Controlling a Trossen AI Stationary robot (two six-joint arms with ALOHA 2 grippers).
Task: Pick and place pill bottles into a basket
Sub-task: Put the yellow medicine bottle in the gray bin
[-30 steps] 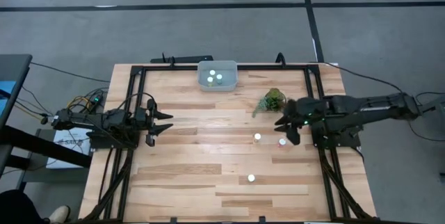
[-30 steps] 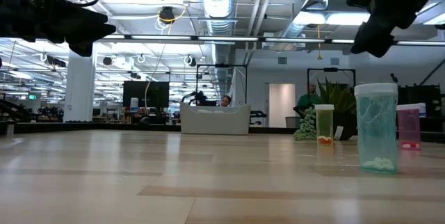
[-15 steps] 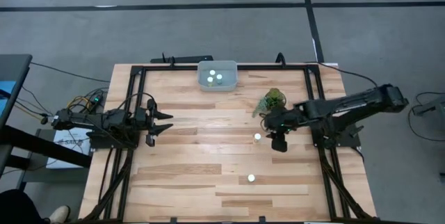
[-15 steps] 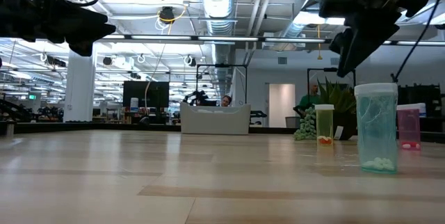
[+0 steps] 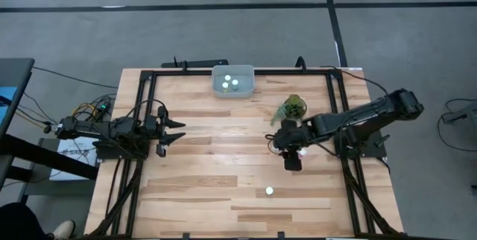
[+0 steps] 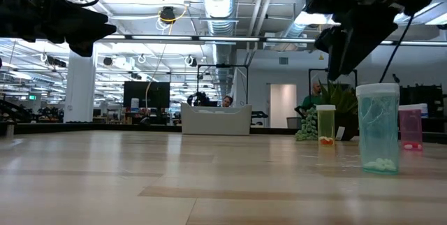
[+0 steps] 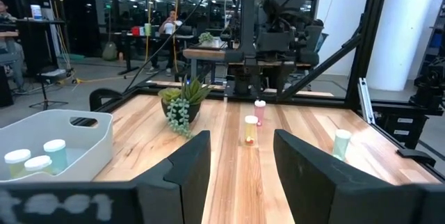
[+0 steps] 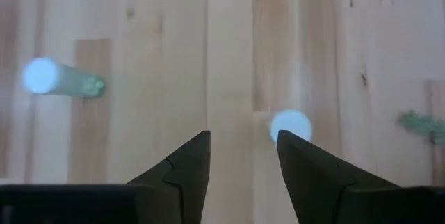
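Step in hand looks like the approach for the next pick: right claw (image 5: 292, 159) hangs over the tabletop (image 5: 216, 173) mid-right, fingers spread w/ nothing between them, pointing straight down per the right wrist view. That view shows one white cap (image 8: 290, 125) just ahead of the fingertips, slightly off toward one finger (image 8: 316, 172), and a teal bottle (image 8: 61, 79) well off to the side. So the yellowish bottle (image 6: 326, 126) isn't bracketed yet. Next move, imo: shift the claw so the cap sits centred in the gap, drop straight down, close on the body below the cap, then carry to the basket (image 5: 232, 80) at the tabletop's far edge, near its middle. Basket already holds bottles; left wrist view shows caps inside. Still out on the wood: yellowish one, reddish one (image 6: 411, 128) nearer the right edge, teal one nearer the near edge. All three stand upright, long axis vertical, caps up, so a top-down grip suits. Small plant (image 5: 294, 107) sits just beside the work area; carry path should avoid it. Left claw (image 5: 177, 131) waits at the left edge, fingers spread, empty.
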